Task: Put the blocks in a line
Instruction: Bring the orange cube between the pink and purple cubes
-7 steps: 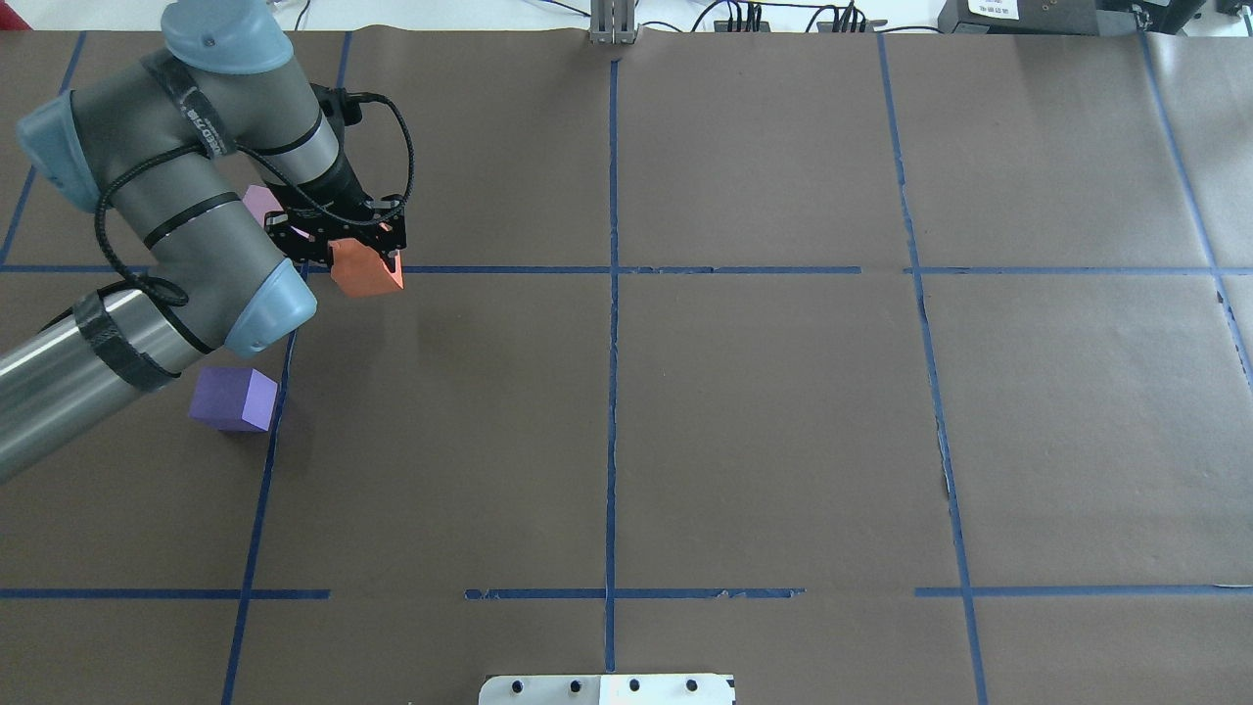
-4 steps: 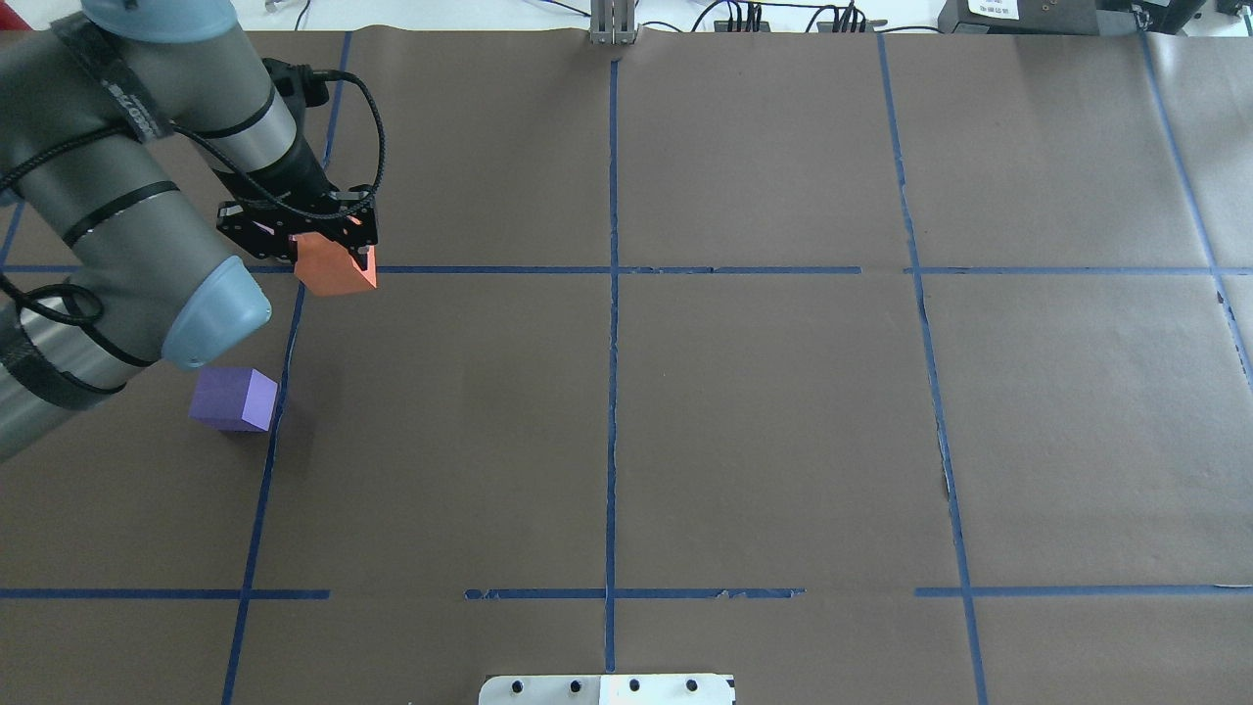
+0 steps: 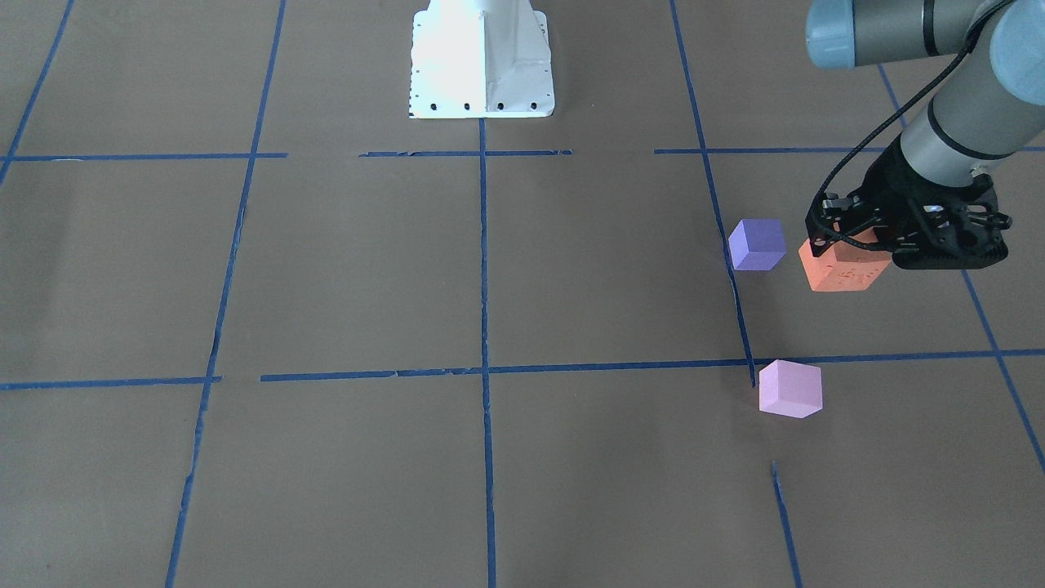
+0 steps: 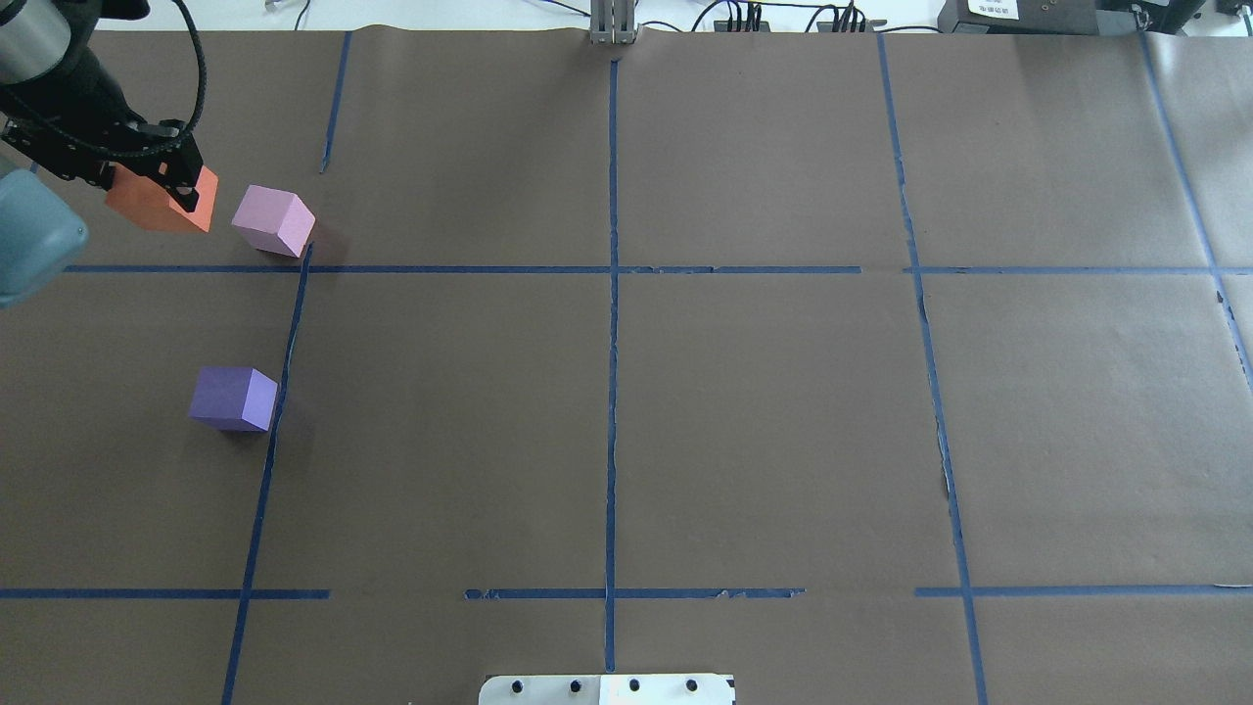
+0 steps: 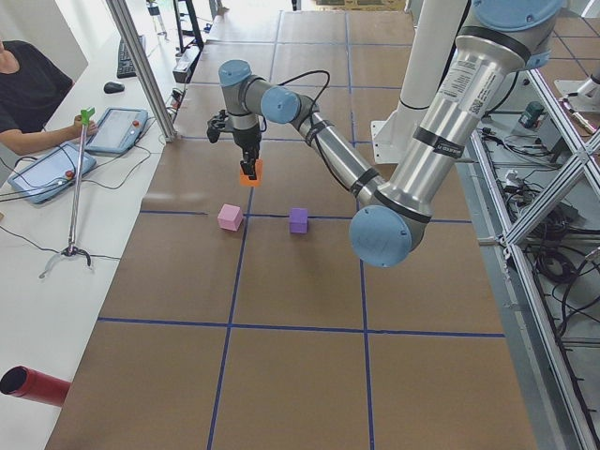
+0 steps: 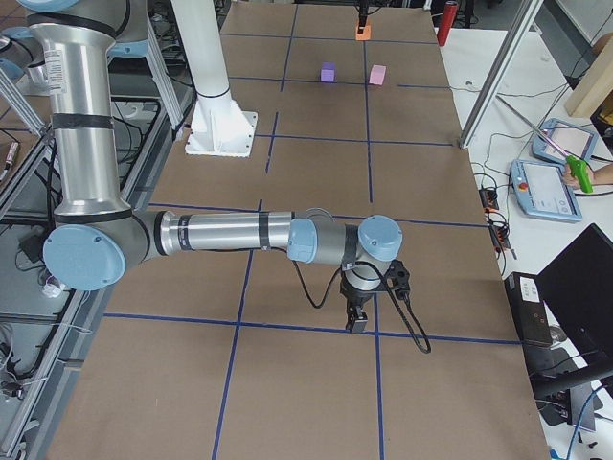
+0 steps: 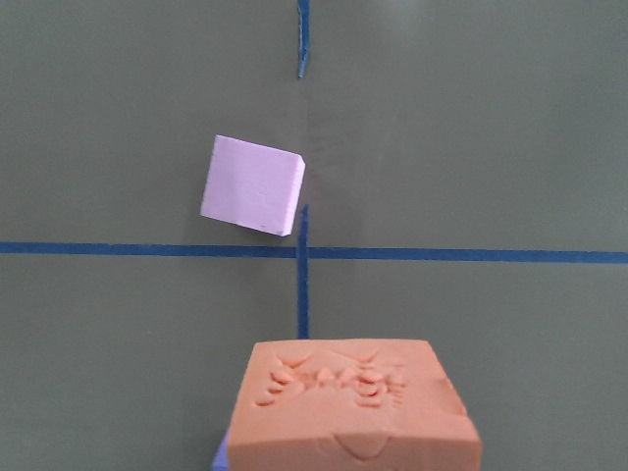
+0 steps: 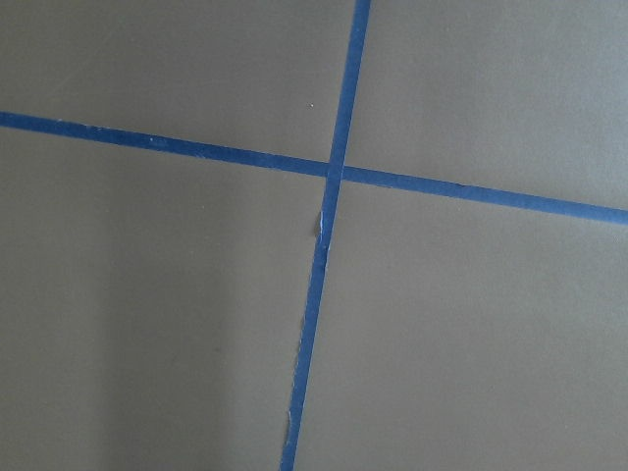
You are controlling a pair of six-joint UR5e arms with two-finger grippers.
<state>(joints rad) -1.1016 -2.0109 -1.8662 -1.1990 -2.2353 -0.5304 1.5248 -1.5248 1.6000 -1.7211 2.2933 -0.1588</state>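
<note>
The left fingers [image 4: 184,184] are clamped on the orange block [image 4: 147,204], pinching it from 2 opposite sides, at the far-left corner of the bench [image 4: 764,421] in the overhead view. The block appears lifted clear of the surface. In the left wrist view its upper face shows a cluster of dents, and a sliver of violet peeks out below its lower-left corner.

In the overhead view, the pink-lilac block [image 4: 274,220] rests on the bench at 3 o'clock from the orange block, near it but not touching. It is turned slightly askew to the blue tape lines [image 4: 613,294] and sits just on the 12 o'clock side of a tape crossing. The violet-blue block [image 4: 233,399] lies on the bench between 6 and 7 o'clock from the pink-lilac block, well apart from it, with its right edge just beside a lengthwise tape line.

The right fingers [image 6: 358,319] show only in the side view from the robot's right, pointing down from well above the bench beside a tape crossing, and I cannot tell whether they are open or closed. The right wrist view shows only brown bench surface and 2 crossing tape lines.
</note>
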